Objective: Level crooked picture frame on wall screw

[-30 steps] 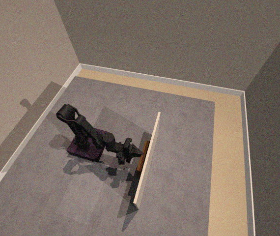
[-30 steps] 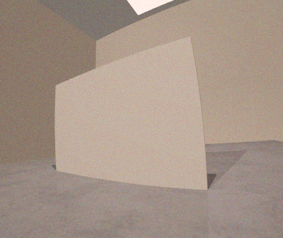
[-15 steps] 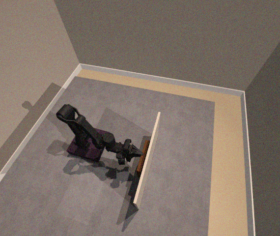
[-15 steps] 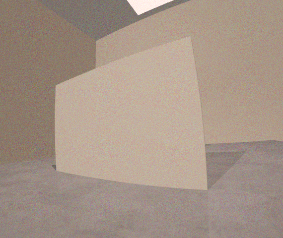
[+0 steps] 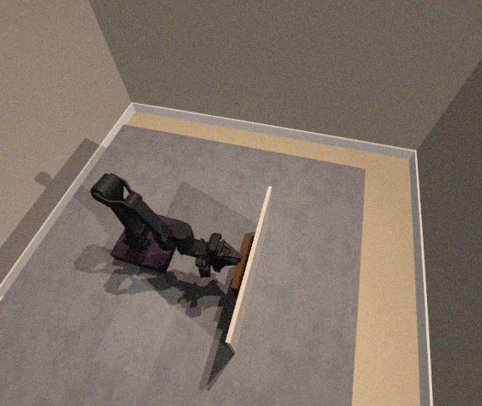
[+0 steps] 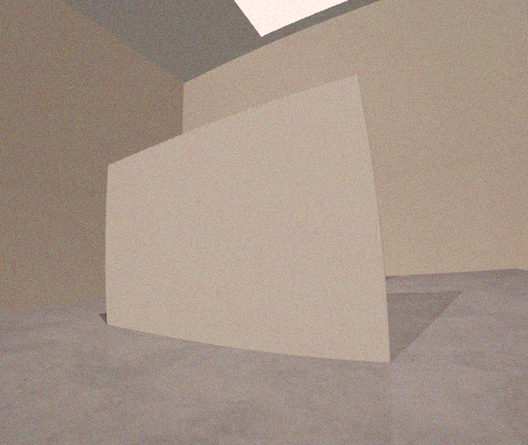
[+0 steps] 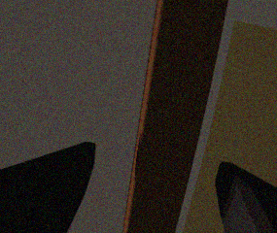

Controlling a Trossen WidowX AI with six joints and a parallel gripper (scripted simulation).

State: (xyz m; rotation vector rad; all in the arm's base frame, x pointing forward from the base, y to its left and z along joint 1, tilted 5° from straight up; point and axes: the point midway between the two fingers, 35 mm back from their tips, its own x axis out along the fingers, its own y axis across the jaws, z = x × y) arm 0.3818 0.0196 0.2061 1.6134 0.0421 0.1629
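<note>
The picture frame (image 5: 238, 277) (image 7: 184, 97) shows as a narrow brown bar against the panel in the top view. In the wrist view its dark brown bar has a thin orange edge and runs slanted from upper right to lower left, with a grey border and a yellow-brown picture on its right. My gripper (image 5: 239, 259) (image 7: 157, 155) is open at the frame. In the wrist view one fingertip is left of the bar and the other right of it, with gaps on both sides. The screw and the back strip are hidden. How level the frame hangs I cannot tell.
The upright pale panel (image 5: 258, 231) (image 6: 245, 224) bears the frame on the arm's side; the exterior view shows only its plain back. The arm's purple base (image 5: 154, 255) stands on the grey floor (image 5: 311, 262). Room walls stand beyond.
</note>
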